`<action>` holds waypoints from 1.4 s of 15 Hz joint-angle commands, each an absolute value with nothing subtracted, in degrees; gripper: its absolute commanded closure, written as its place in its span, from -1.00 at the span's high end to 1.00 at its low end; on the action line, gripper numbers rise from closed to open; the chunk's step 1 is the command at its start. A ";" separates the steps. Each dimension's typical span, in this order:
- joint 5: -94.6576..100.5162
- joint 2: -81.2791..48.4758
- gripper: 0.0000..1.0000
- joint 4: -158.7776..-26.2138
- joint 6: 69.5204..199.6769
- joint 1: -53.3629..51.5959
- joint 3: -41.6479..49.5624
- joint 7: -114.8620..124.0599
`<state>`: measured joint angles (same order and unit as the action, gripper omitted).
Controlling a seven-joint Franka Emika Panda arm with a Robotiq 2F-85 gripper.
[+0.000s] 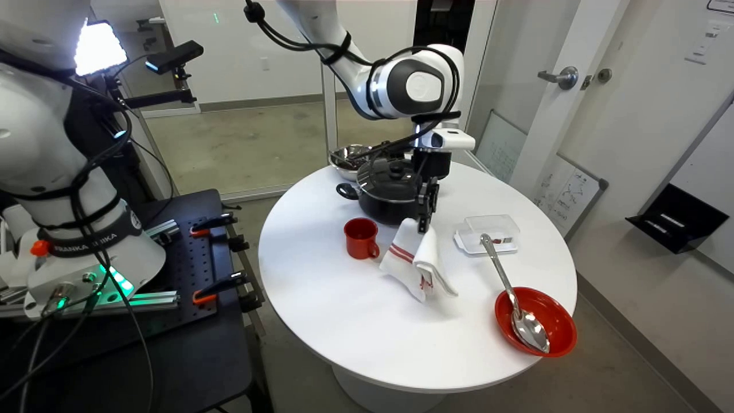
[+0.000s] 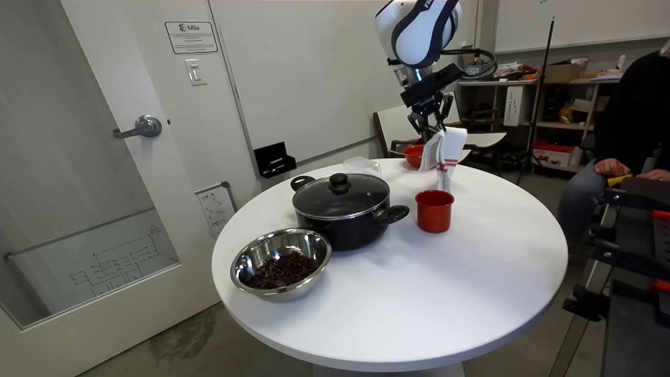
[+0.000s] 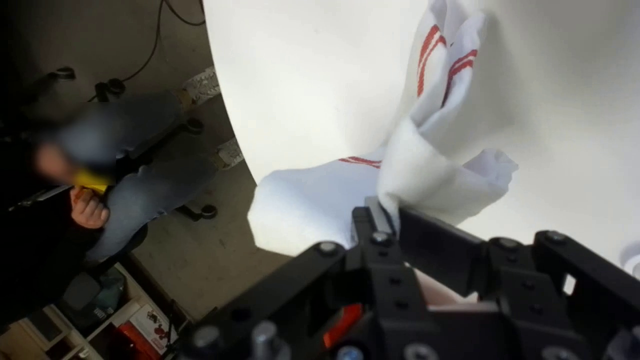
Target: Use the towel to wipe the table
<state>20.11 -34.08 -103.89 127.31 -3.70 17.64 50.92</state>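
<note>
The white towel with red stripes (image 1: 410, 258) hangs in loose folds over the round white table (image 1: 338, 327). It also shows in an exterior view (image 2: 446, 152) and in the wrist view (image 3: 420, 165). My gripper (image 1: 425, 226) is shut on the towel's upper part, which is pinched between the fingertips (image 3: 392, 215) in the wrist view. The gripper points down, also in an exterior view (image 2: 435, 128). The towel's lower end hangs at or just above the tabletop; I cannot tell whether it touches.
A red mug (image 1: 361, 238) stands beside the towel. A black lidded pot (image 2: 343, 209) and a steel bowl with dark bits (image 2: 280, 267) stand near it. A clear plastic box (image 1: 490, 232) and a red bowl (image 1: 565, 332) with a large spoon (image 1: 530, 330) are opposite. A person (image 2: 628, 131) sits nearby.
</note>
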 commanded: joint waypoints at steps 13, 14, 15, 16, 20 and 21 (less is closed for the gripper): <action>16.28 -37.27 -0.96 -105.76 138.18 1.34 18.52 53.99; 16.34 -37.83 -0.96 -105.77 138.64 1.32 18.72 54.41; 16.78 -38.35 -0.96 -105.89 139.19 1.05 19.07 54.63; 17.09 -38.81 -0.96 -105.87 139.68 0.77 19.38 54.98; 16.77 -40.19 -0.32 -105.37 139.38 0.45 19.55 55.02; 16.69 -40.48 -0.30 -105.11 139.06 0.44 19.60 54.97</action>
<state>17.49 -38.86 -106.83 139.33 1.25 18.69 54.27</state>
